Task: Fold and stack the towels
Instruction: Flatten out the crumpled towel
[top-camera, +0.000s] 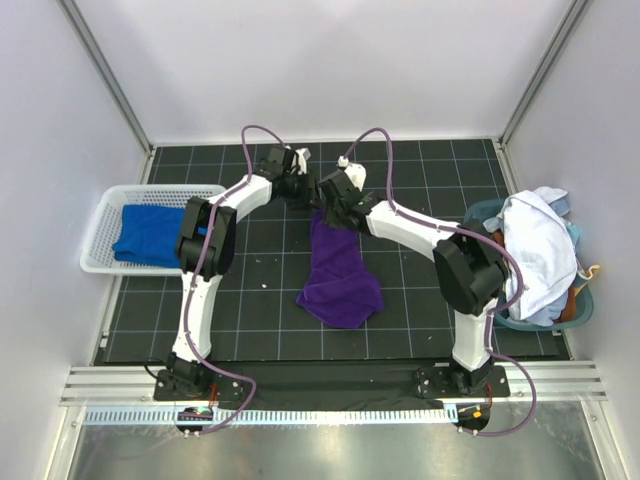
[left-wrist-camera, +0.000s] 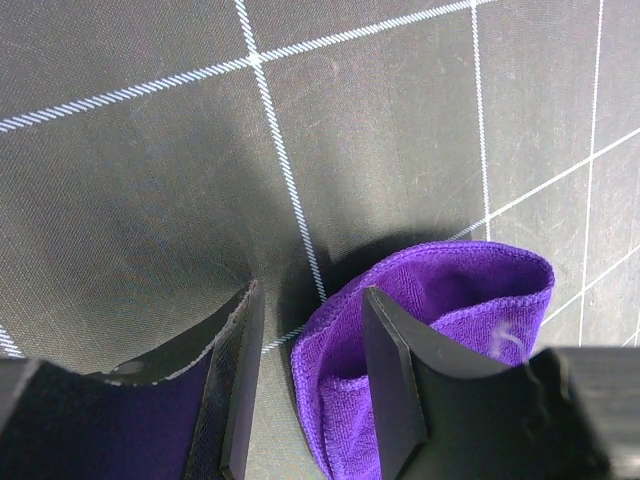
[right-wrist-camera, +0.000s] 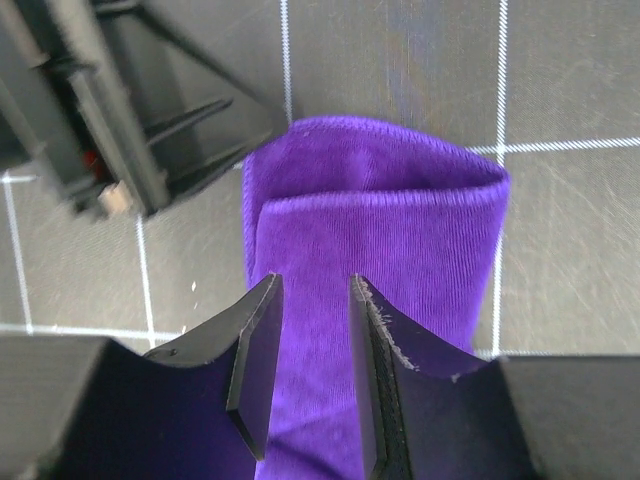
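Observation:
The purple towel (top-camera: 340, 270) lies as a long folded strip on the dark gridded mat, its far end bunched under both grippers. My left gripper (left-wrist-camera: 311, 290) is open at that end's left side, and the towel's folded edge (left-wrist-camera: 440, 290) curls up against its right finger. My right gripper (right-wrist-camera: 313, 285) is open just above the same strip (right-wrist-camera: 380, 220), with cloth showing through the gap. In the top view the left gripper (top-camera: 308, 195) and right gripper (top-camera: 328, 208) nearly meet. A blue towel (top-camera: 148, 235) rests in the white basket (top-camera: 100, 225). A white towel (top-camera: 540, 250) is heaped at the right.
The white towel sits on a pile in a teal tub (top-camera: 580, 305) at the mat's right edge. White walls and metal posts close in the back and sides. Both arm bases are bolted to the rail (top-camera: 330, 385) at the near edge.

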